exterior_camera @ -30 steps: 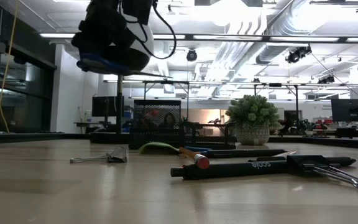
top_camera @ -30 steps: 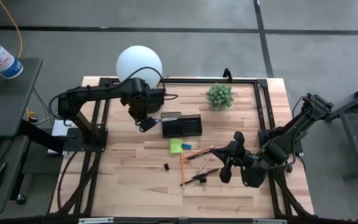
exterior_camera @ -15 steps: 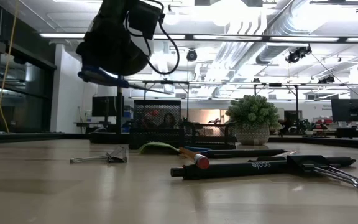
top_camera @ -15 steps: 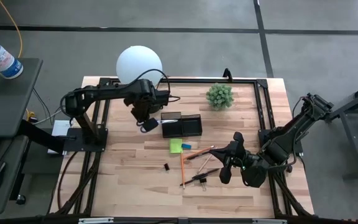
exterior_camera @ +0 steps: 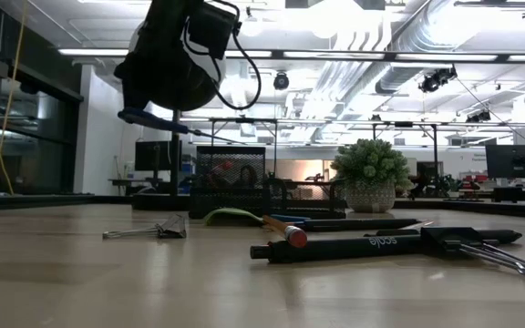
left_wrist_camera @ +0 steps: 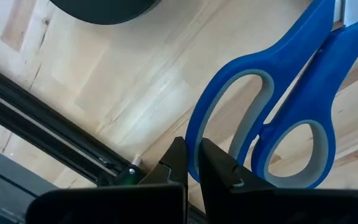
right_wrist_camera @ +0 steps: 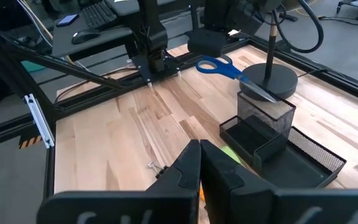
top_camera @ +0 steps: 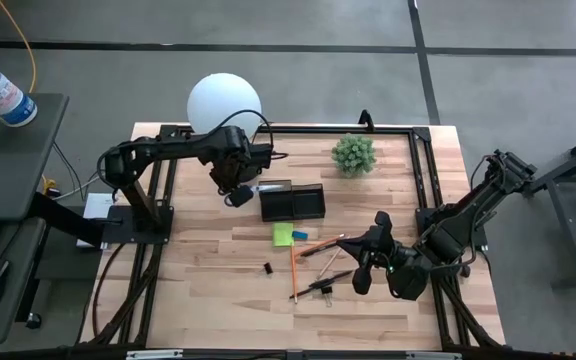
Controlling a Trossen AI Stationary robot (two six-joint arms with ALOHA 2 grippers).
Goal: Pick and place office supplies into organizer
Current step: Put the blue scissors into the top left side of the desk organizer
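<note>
We see the left gripper [left_wrist_camera: 191,168], fingers clamped on the blue-handled scissors [left_wrist_camera: 272,118], above the organizer [top_camera: 292,202]. The right gripper [right_wrist_camera: 199,168] waits over the tabletop [top_camera: 208,280], fingers together.

White word "scale" on dark pen [exterior_camera: 372,244] lying on table; nothing else legible.

The blue-handled steel scissors [left_wrist_camera: 278,118] are cut off at the blades in the left wrist view; the tiny black binder clips [top_camera: 267,268] are barely resolved from above

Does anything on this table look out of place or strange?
Nothing looks damaged. The pens and clips lie loose on the table, outside the organizer; the left pincer holds scissors beside it.
</note>
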